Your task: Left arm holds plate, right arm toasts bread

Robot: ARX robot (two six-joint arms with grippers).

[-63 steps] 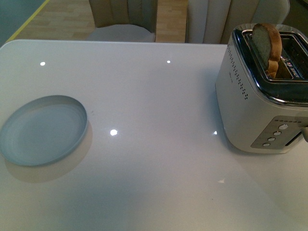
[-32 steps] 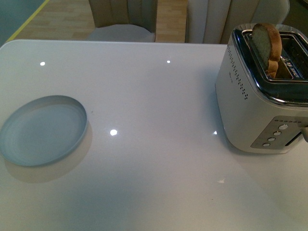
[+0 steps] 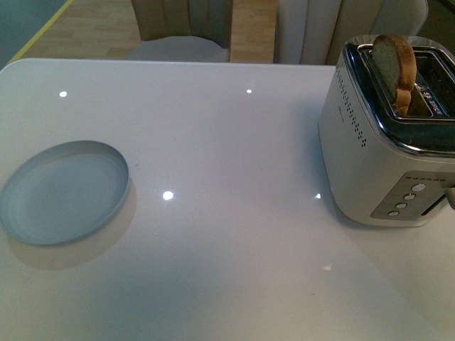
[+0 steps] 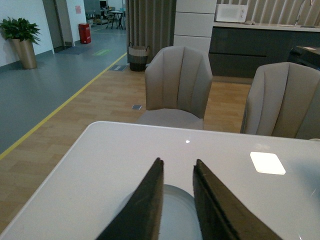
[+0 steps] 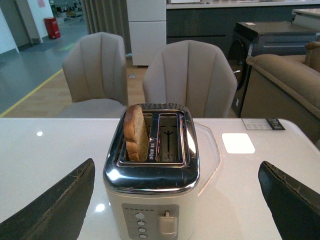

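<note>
On the white table (image 3: pixel 234 149), seen from the front, the plate (image 3: pixel 62 190) lies flat at about 9 o'clock, close to the left edge, with nothing on it. The toaster (image 3: pixel 387 135) stands at about 3 o'clock, well apart from the plate. The bread (image 3: pixel 395 65) stands upright in the toaster's slot on the side toward the plate, its rounded top and crust rising above the chrome top; the other slot shows no bread. Neither arm appears in the front view.

In the left wrist view, the left tool (image 4: pixel 176 200) hangs over the plate (image 4: pixel 175 215), its two wedge fingers nearly together with a narrow gap, gripping nothing. Whether it touches the plate cannot be told.

In the right wrist view, the right tool (image 5: pixel 175 205) faces the toaster (image 5: pixel 152 185), fingers spread wide to either side and empty, the bread (image 5: pixel 136 131) standing beyond them.
</note>
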